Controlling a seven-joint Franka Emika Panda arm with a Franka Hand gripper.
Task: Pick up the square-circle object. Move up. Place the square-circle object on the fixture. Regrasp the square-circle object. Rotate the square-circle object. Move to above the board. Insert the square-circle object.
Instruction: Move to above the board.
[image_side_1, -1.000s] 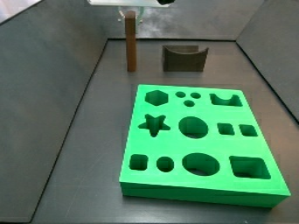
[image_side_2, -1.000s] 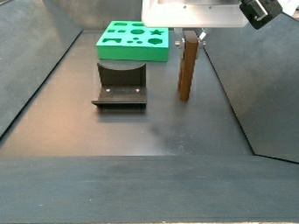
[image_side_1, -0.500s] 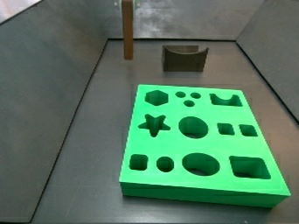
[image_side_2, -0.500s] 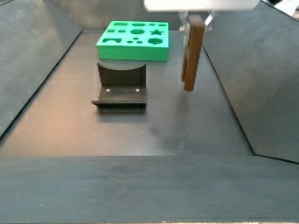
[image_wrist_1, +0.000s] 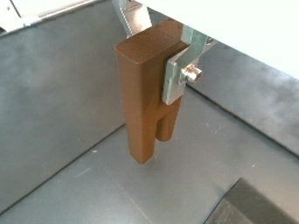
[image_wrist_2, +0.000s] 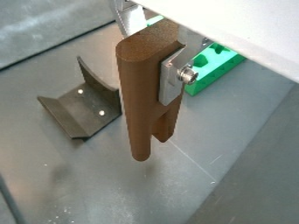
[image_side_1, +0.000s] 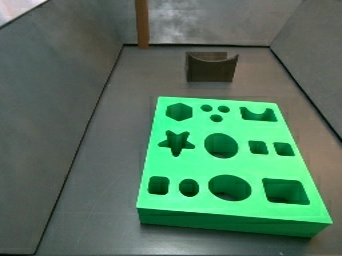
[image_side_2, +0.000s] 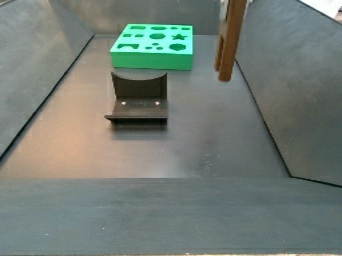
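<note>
Above the bare floor, clear of the fixture (image_wrist_2: 82, 109) and the board (image_side_1: 230, 160), the gripper (image_wrist_1: 158, 52) is clamped on the upright square-circle object (image_wrist_1: 149, 101).

Supporting surface: dark grey floor (image_side_1: 94, 180), enclosed by grey walls. Resting directly on it: the board (image_side_1: 230, 160), bright green, lying flat, and the fixture (image_side_1: 210, 65), a dark notched block, standing apart from the board. The gripper (image_wrist_1: 158, 54) hangs above the floor; its square-circle object (image_wrist_1: 146, 96) touches nothing below.
</note>
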